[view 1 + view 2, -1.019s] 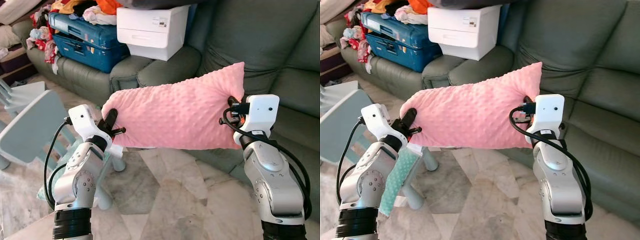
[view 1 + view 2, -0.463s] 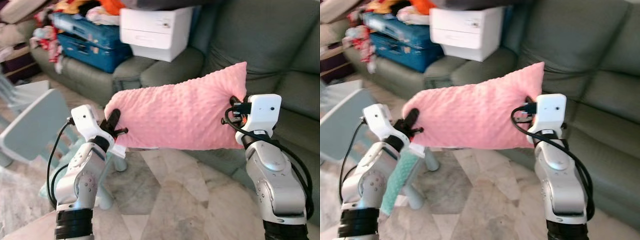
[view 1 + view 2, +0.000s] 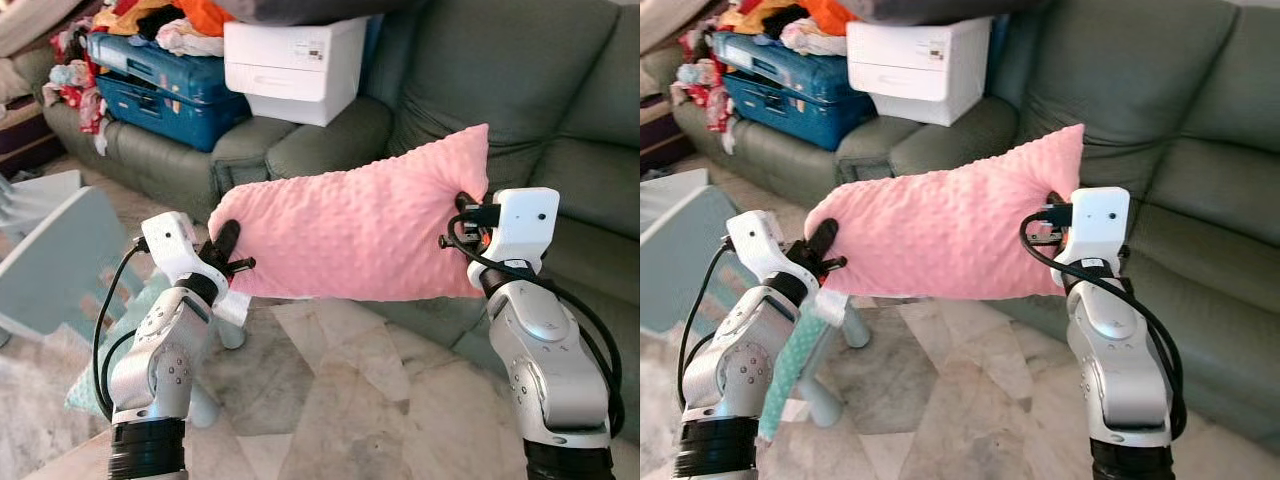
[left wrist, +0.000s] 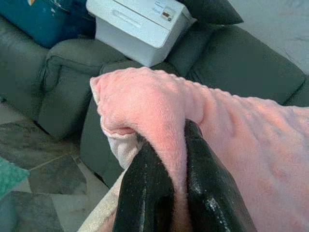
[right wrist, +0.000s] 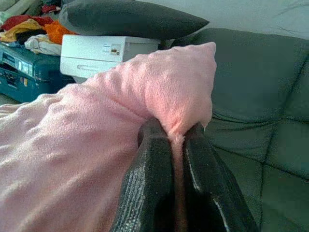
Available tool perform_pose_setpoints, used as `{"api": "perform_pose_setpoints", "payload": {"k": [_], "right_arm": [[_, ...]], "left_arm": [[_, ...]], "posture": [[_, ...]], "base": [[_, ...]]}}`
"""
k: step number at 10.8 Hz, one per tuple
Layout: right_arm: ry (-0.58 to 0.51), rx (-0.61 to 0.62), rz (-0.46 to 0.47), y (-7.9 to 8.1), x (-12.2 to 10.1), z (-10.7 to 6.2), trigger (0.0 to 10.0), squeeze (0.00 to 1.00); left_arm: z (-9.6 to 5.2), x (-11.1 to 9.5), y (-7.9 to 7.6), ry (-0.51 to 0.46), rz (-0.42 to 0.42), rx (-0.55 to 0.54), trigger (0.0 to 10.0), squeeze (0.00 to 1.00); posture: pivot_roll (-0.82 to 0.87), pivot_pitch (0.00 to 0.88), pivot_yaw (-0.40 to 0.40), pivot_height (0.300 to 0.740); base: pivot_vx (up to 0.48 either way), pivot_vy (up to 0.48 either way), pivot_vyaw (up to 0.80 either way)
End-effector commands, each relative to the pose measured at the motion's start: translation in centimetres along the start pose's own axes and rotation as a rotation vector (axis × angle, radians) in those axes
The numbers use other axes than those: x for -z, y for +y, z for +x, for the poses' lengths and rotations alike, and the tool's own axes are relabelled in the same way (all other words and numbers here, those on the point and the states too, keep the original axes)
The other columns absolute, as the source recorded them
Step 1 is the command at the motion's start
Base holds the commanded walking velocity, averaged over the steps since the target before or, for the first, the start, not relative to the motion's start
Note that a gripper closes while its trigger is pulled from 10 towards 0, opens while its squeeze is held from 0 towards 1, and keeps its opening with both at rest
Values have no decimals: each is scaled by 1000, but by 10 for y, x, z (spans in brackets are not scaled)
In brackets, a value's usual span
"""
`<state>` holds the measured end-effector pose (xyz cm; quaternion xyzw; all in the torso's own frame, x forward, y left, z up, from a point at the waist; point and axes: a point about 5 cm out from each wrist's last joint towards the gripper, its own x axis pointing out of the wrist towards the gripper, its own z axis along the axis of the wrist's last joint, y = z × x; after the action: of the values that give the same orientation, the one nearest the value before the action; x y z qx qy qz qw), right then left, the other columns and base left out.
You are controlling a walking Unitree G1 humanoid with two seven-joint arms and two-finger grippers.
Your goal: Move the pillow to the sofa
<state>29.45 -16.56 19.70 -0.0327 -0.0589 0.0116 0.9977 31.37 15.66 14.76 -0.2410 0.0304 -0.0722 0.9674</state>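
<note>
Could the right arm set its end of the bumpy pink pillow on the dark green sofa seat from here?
Probably yes. The right gripper is shut on the bumpy pink pillow, with the dark green sofa seat just beyond it and nothing between. The left gripper holds the other end.

Your right tool has its two black fingers pinched tight on a fold of the pink pillow, fabric bunched up between them. The pillow's corner sticks up just above the fingers. Behind the pillow you see the dark green sofa. A white box sits on the sofa behind the pillow, with a dark cushion lying on top of it. Beside the box you get a blue suitcase with piled clothes on it.
</note>
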Motion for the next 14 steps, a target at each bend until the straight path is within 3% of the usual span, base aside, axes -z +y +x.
{"api": "perform_pose_setpoints", "payload": {"k": [1, 8, 14], "right_arm": [[-22, 4, 2, -1, -6, 0, 10000, 0], [-26, 2, -8, -1, -7, 0, 10000, 0], [-29, -3, -8, 1, -7, -1, 10000, 0]], "left_arm": [[-1, -3, 0, -9, -3, 5, 10000, 0], [0, -2, -2, -1, -12, 16, 10000, 0], [-3, -1, -6, -2, -29, 66, 10000, 0]], "posture": [[-203, 0, 11, 740], [-206, 0, 11, 740], [-206, 0, 14, 740]], "base": [[0, 0, -800], [0, 0, -800], [0, 0, -120]]}}
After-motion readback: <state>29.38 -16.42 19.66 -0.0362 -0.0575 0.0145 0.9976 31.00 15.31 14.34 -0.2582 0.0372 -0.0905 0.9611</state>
